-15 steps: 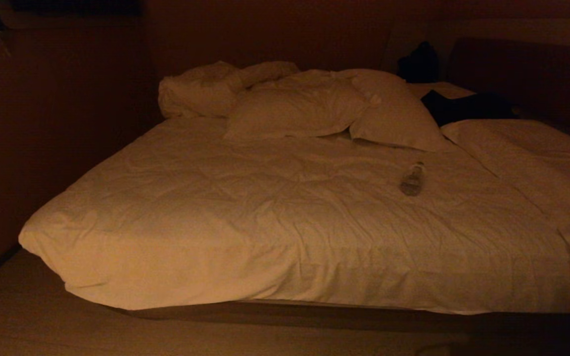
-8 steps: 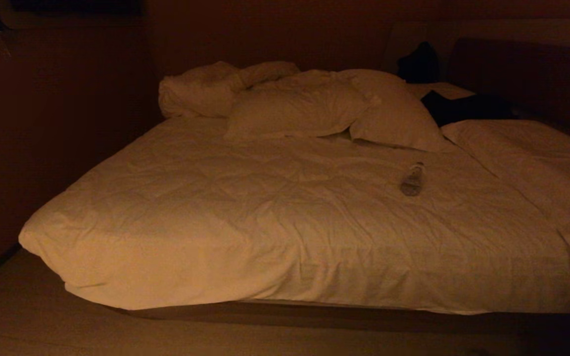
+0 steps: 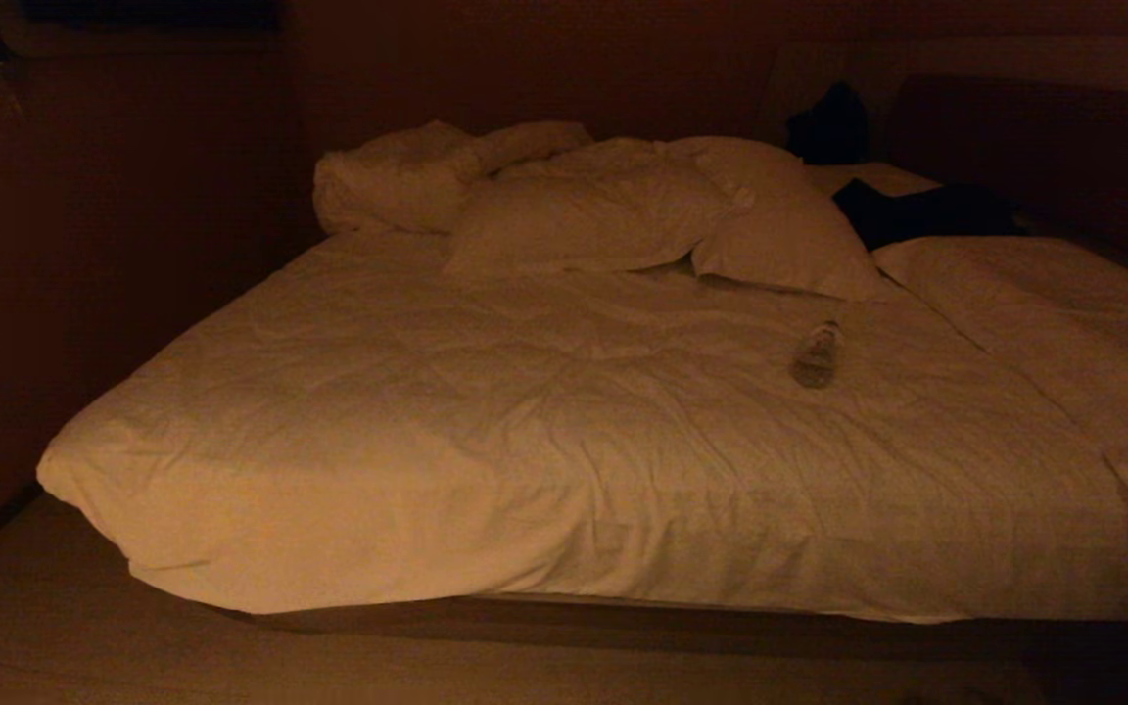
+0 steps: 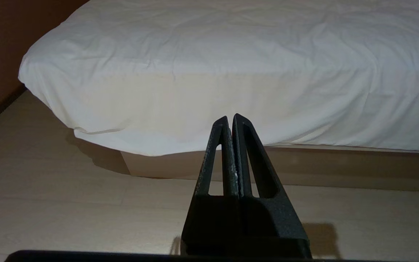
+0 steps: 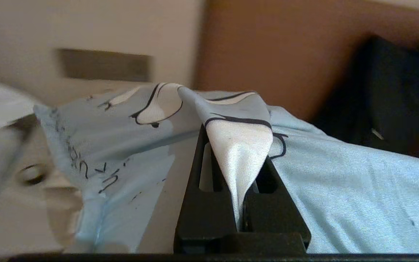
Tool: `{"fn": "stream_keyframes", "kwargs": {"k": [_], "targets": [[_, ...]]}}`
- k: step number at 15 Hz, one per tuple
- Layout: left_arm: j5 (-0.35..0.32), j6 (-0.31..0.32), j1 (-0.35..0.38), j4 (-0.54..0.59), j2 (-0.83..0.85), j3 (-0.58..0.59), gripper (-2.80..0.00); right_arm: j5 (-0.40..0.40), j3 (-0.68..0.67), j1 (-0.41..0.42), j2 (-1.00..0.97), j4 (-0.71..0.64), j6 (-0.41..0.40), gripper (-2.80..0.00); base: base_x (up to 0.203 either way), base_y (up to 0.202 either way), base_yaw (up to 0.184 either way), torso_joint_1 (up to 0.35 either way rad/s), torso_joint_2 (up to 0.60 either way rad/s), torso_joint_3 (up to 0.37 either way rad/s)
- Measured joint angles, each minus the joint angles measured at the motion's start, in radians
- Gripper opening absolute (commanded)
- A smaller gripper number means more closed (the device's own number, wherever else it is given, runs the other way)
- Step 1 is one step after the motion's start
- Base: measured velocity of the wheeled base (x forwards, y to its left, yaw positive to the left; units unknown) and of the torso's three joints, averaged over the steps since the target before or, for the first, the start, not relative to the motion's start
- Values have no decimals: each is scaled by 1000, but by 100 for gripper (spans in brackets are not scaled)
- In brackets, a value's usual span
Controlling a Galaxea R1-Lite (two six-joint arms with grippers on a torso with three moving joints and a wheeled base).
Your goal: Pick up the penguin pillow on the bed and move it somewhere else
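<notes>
A dim bedroom: a wide low bed with a wrinkled white duvet (image 3: 564, 431) fills the frame, rumpled white pillows (image 3: 662, 215) heaped upper centre, pale floor (image 3: 45, 636) below.

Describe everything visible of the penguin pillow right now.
The penguin pillow shows only in the right wrist view: pale blue woven fabric printed with black-outlined white shapes and some black lettering near one stitched edge. A fold of it is pinched between the shut fingers of the right gripper, so the cloth bunches into a peak there and drapes away to both sides. It is outside the head view.
</notes>
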State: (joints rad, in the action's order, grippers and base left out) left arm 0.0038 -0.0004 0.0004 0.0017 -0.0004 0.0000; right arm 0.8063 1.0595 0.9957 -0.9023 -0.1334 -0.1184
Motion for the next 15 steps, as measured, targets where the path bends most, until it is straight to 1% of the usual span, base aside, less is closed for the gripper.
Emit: {"fn": "stream_keyframes", "kwargs": {"k": [2,4,7,9,11,13,15], "targets": [[0,-1,0,0,0,0,-280,68,-21,18,-9,35,8,-280,0,0,0,0,0,0],[0,-1,0,0,0,0,-280,120,-22,53,-24,71,-3,-280,0,0,0,0,0,0],[0,0,0,0,0,0,-280,156,-7,99,-79,114,-8,-280,0,0,0,0,0,0],[1,0,0,0,0,0,-280,152,9,144,-129,142,-7,-280,0,0,0,0,0,0],[0,-1,0,0,0,0,-280,129,26,178,-178,167,-8,-280,0,0,0,0,0,0],[0,-1,0,0,0,0,-280,91,45,193,-217,176,-11,-280,0,0,0,0,0,0],[0,0,0,0,0,0,-280,35,89,231,-251,167,-14,-280,0,0,0,0,0,0]]}}
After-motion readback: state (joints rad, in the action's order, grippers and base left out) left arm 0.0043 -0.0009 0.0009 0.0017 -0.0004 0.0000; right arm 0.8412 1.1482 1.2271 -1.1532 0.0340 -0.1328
